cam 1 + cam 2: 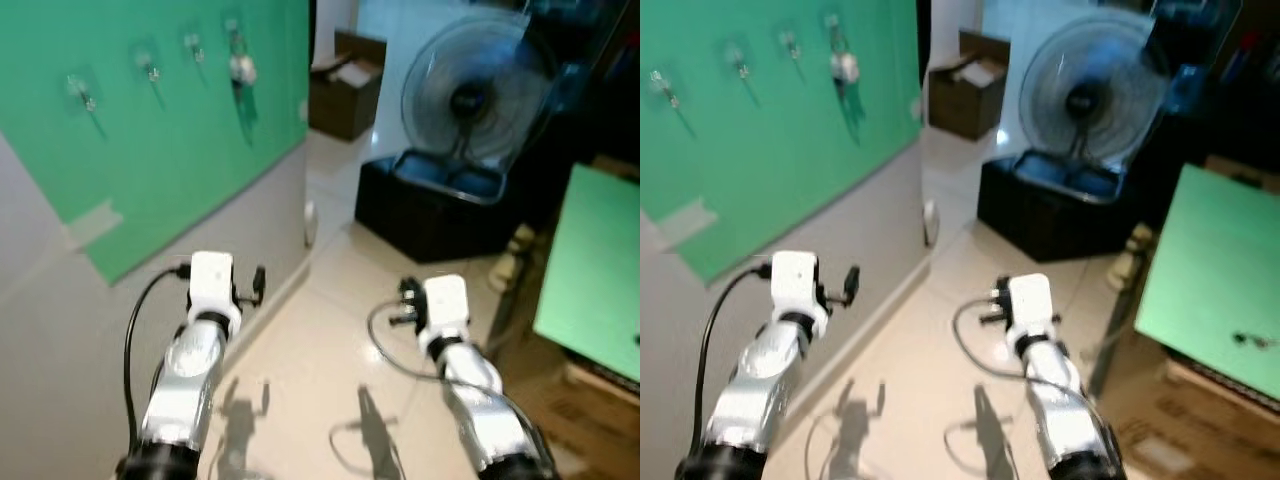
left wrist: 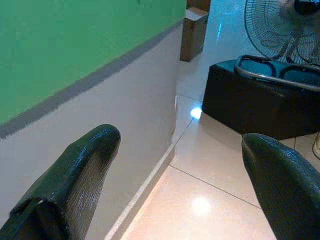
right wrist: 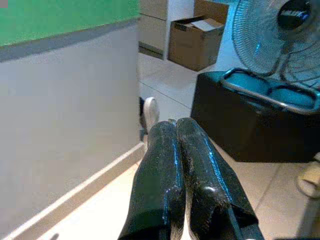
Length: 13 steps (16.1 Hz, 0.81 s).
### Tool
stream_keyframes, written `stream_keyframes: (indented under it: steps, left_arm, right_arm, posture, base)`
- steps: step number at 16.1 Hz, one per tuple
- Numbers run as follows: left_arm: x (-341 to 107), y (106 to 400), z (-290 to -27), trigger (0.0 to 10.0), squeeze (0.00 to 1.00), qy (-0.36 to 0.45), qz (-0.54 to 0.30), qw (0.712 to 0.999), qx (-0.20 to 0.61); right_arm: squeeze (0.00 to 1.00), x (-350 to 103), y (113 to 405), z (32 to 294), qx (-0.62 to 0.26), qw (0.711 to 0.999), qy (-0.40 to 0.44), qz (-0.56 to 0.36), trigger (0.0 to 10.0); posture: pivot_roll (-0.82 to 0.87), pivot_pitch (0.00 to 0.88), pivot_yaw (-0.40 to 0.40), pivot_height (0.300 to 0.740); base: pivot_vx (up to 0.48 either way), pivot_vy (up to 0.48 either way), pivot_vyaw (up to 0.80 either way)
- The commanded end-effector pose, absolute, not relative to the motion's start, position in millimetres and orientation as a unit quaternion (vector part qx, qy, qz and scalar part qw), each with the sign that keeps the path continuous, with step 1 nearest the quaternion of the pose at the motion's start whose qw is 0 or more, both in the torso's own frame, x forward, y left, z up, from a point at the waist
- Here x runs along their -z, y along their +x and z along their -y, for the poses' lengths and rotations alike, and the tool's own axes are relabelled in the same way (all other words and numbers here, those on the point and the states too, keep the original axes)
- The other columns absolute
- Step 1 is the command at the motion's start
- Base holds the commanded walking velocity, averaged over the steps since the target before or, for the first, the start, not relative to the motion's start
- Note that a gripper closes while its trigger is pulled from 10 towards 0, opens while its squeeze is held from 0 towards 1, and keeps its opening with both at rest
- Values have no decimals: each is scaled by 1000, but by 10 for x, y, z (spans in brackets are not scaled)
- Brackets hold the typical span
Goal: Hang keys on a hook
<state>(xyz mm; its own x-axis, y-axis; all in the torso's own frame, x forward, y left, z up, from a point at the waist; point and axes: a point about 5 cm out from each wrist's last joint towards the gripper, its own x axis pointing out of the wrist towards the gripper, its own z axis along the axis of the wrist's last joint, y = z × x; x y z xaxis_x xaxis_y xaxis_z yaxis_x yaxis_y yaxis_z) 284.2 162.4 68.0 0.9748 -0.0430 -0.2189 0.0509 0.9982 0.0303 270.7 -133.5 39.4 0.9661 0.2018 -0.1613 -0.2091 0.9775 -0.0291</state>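
A green board (image 1: 170, 130) covers the wall on my left and carries several small clear hooks (image 1: 82, 90). On the hook furthest to the right hangs a bunch of keys (image 1: 241, 68) with a white tag and a dark strap below it. Both arms reach forward high over the floor, about level with the board's lower part. My left gripper (image 2: 180, 165) is open, its two black fingers (image 2: 82, 170) wide apart with nothing between them, facing the grey wall base. My right gripper (image 3: 177, 130) is shut, fingers pressed together and holding nothing that I can see.
A large standing fan (image 1: 478, 95) sits behind a black box (image 1: 430, 210) straight ahead. An open cardboard box (image 1: 345, 95) stands further back by the wall's corner. A green panel (image 1: 590, 270) lies flat on boxes at the right. Pale tiled floor (image 1: 320, 340) lies between the arms.
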Motion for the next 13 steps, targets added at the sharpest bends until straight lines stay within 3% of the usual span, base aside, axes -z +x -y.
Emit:
stream_keyframes:
  steps: [1, 4, 13]
  left_arm:
    - [-644, 2818, -1688, 10000, 0, 22, -122, 992, 10]
    - [-618, 2819, -1670, 10000, 0, 15, -130, 991, 2]
    - [-596, 2821, -1620, 10000, 0, 25, -138, 990, 3]
  right_arm:
    - [0, -453, 2726, 1260, -116, 991, -21, -66, 10000]
    - [0, -459, 2726, 1270, -120, 990, -35, -66, 10000]
    - [0, -441, 2672, 1274, -130, 988, -48, -71, 10000]
  posture:
    - [42, 0, -6, 740]
    - [38, 0, -9, 740]
    - [27, 0, -8, 740]
  base:
    - [311, -360, 400]
    - [331, -343, 621]
    - [448, -29, 572]
